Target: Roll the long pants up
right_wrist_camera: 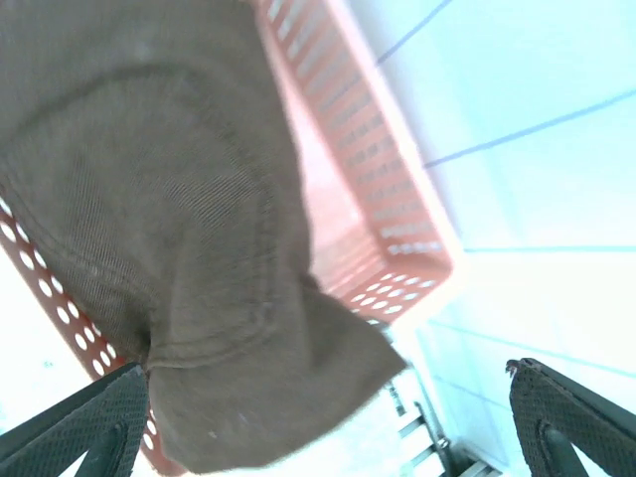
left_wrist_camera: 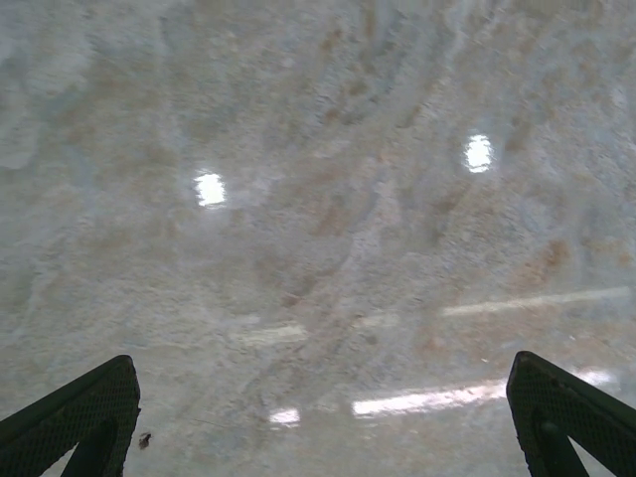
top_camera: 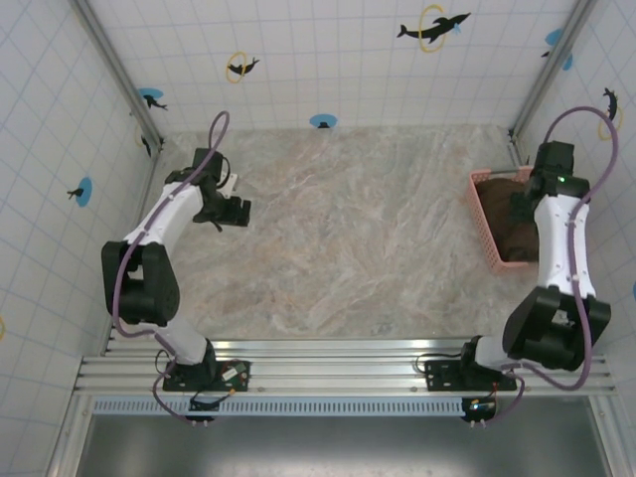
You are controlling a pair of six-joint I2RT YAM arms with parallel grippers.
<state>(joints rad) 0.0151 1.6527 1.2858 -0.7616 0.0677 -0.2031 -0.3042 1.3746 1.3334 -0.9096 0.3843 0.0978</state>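
Right fingers (right_wrist_camera: 571, 417) spread above long pants (right_wrist_camera: 179, 199) (heaped in basket (right_wrist_camera: 397, 229)).

- Long pants (top_camera: 500, 219): one pair, at 3 o'clock.
- Pink basket (top_camera: 509, 266): one, also 3 o'clock.
- Arms: two, with left gripper (top_camera: 237, 211) and right gripper (right_wrist_camera: 328, 370).
- Wall stickers (top_camera: 433, 27): perhaps nine; some small or cut off.

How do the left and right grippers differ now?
The left gripper hangs over bare table on the left; the right gripper hangs over the pink basket on the right. The left gripper has no cloth below it; the right gripper has the long pants below, spilling over the basket's rim. Both are open, gripping nothing.
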